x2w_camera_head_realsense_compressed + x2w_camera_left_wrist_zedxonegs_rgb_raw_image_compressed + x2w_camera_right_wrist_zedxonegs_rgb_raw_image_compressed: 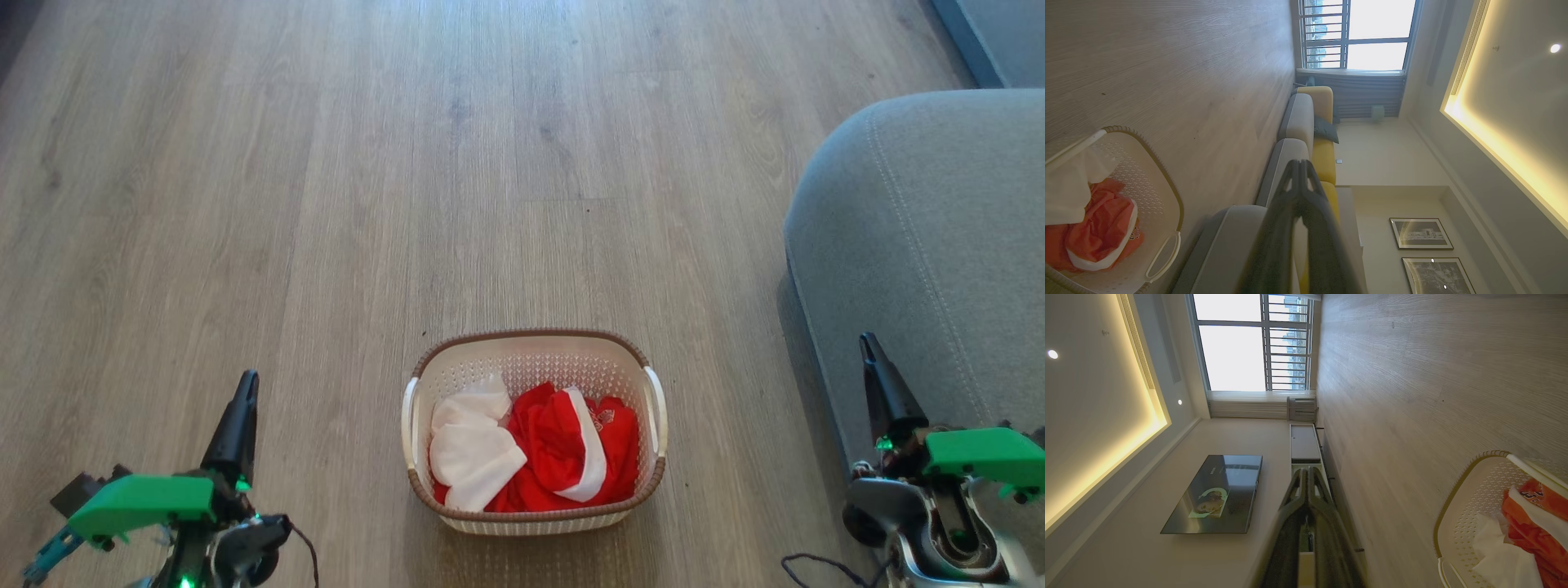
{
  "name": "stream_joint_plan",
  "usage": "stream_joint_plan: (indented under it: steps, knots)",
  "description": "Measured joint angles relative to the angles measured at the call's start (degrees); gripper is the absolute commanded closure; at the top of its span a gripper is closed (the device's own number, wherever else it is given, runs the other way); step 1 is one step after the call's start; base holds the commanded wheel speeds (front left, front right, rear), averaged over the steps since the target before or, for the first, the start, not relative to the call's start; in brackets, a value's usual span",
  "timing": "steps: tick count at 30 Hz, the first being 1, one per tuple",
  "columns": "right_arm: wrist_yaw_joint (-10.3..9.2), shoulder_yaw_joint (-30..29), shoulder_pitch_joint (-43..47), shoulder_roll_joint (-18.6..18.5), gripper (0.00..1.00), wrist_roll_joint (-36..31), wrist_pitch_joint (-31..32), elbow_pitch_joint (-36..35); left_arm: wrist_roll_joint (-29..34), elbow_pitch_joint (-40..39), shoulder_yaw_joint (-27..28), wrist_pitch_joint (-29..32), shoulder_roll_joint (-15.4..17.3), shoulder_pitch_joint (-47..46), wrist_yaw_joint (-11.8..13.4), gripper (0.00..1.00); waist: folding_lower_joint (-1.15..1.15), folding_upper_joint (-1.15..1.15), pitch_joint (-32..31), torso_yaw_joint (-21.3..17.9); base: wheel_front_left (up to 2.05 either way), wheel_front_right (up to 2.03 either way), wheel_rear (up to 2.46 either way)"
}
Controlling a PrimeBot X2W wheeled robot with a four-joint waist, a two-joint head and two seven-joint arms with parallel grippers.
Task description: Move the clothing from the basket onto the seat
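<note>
Cream plastic laundry basket [531, 336] sits on the wood floor [408, 163] at 6 o'clock in head view, dead ahead and between both arms, likely so either hand can drop into it. All clothing is inside: red fabric [563, 457] with white trim bunched toward its 3 o'clock side, plain white pieces [473, 453] heaped at its 9 o'clock side, partly over the red. None on the seat [922, 245] yet. Seat, a grey sofa cushion, is at 3 o'clock, near the laundry basket with a strip of floor between, so the carry looks short and rightward. Left hand [246, 384] at 7 o'clock, right hand [868, 347] at 4 o'clock against the seat's front edge; contact there, cannot tell. Both point toward 12, well apart from the laundry basket, a parked pose. Each hand: fingers pressed together tip to tip, nothing pinched; wrist views show the tips meeting, room beyond. Judgement: task not started; next step needs one hand spread and lowered onto the pile. Right hand is nearer the seat and the red fabric. Loose cloth may drag a white piece along or catch the rim.
</note>
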Motion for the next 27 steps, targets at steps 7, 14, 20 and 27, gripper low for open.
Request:
stream_joint_plan:
  steps: [7, 14, 20, 27]
  knots:
    - [0.0, 0.0, 0.0, 0.0, 1.0, 0.0, 0.0, 0.0, 0.0, 0.0, 0.0, 0.0, 0.0, 0.0, 0.0, 1.0, 0.0, 0.0, 0.0, 0.0, 0.0, 0.0, 0.0]
    - [0.0, 0.0, 0.0, 0.0, 1.0, 0.0, 0.0, 0.0, 0.0, 0.0, 0.0, 0.0, 0.0, 0.0, 0.0, 1.0, 0.0, 0.0, 0.0, 0.0, 0.0, 0.0, 0.0]
    - [0.0, 0.0, 0.0, 0.0, 1.0, 0.0, 0.0, 0.0, 0.0, 0.0, 0.0, 0.0, 0.0, 0.0, 0.0, 1.0, 0.0, 0.0, 0.0, 0.0, 0.0, 0.0, 0.0]
    - [0.0, 0.0, 0.0, 0.0, 1.0, 0.0, 0.0, 0.0, 0.0, 0.0, 0.0, 0.0, 0.0, 0.0, 0.0, 1.0, 0.0, 0.0, 0.0, 0.0, 0.0, 0.0, 0.0]
